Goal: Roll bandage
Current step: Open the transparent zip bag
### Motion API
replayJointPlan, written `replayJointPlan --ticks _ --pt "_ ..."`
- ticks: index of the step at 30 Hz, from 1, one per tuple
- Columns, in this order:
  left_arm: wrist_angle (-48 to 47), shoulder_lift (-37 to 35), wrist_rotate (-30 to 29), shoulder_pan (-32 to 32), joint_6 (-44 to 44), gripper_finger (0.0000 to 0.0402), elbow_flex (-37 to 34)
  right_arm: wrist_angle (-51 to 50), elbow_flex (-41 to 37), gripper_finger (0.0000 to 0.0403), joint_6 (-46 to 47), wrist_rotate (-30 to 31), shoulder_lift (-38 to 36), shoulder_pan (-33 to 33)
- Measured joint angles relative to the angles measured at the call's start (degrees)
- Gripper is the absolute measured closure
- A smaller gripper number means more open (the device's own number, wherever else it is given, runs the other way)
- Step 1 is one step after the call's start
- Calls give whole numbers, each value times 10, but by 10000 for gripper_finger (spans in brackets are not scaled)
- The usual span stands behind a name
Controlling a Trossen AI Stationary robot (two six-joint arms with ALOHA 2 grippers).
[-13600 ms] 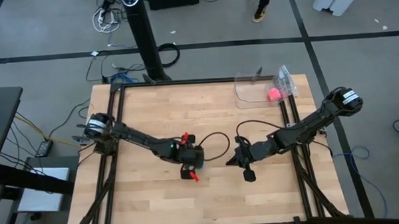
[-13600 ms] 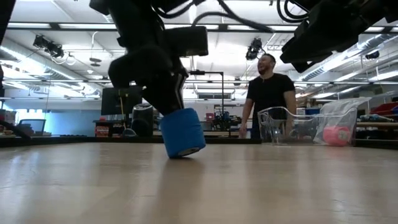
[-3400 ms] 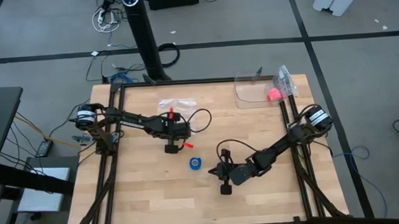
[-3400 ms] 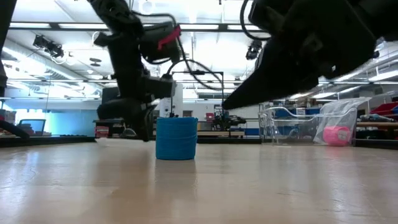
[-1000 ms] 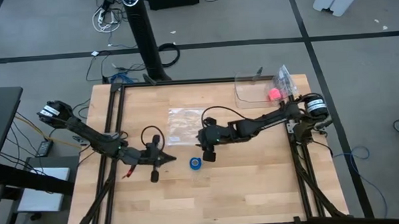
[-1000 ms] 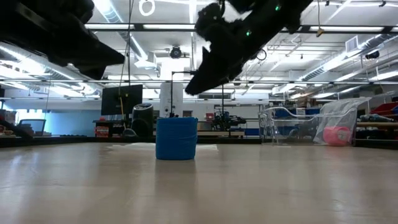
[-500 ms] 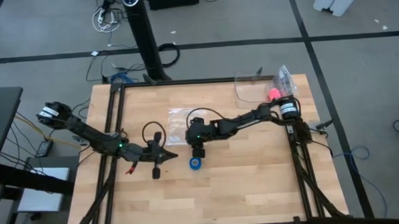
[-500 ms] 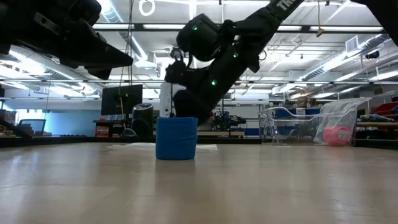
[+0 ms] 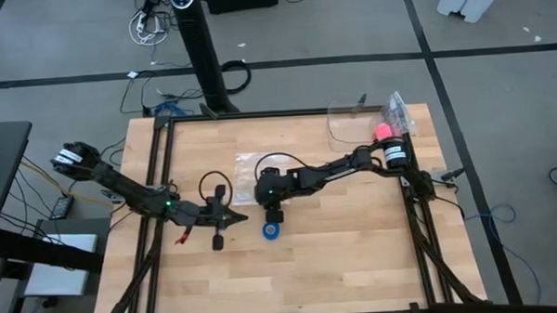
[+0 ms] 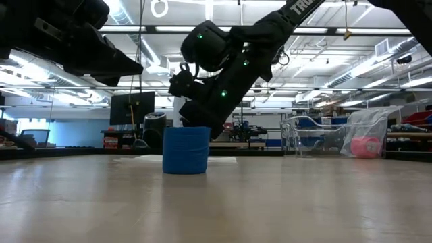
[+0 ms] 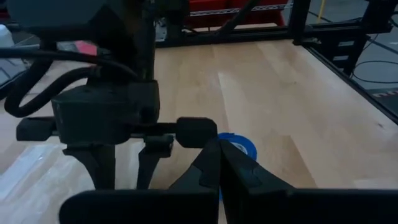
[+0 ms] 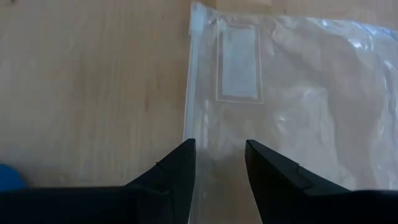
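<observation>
Bandage: the bandage [image 9: 273, 230] is a bright blue cloth band wound into a short, hollow-centred coil, standing on end near the middle of the worktop [image 9: 356, 247]. In the low view [image 10: 185, 150] it reads as a squat cylinder with faint horizontal wrap lines and a soft, matte face.

Right hand: the right hand [image 9: 273, 212] hangs just behind the coil, beside the edge of a clear plastic bag [image 9: 251, 169]. In its own wrist view the two dark fingers [image 12: 180, 171] stand apart with nothing between them, over the bag's sealed strip [image 12: 267, 93]. Whether it touches the coil cannot be told.

Left hand: the left hand [image 9: 227, 217] is held raised over the worktop, left of the coil and apart from it, clenched tight on nothing; its fingertips [image 11: 214, 165] meet in a point aimed toward the blue roll [image 11: 239, 146].

Materials: glossy, crinkled film on the bag; dark plastic and metal arms with looping black cables.

Surface: pale wood-block worktop, framed by black rails. A clear tub [image 9: 352, 126] and a pink ball [image 9: 382, 131] sit at the far right corner.

Room: grey tiled floor around the table; an open workshop with ceiling lights and screens in the low view.
</observation>
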Motion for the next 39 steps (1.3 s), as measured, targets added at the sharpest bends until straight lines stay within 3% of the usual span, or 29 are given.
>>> replayJointPlan --ticks 39 --pt "1 0 -2 0 -14 396 0 -45 3 230 11 -6 -6 84"
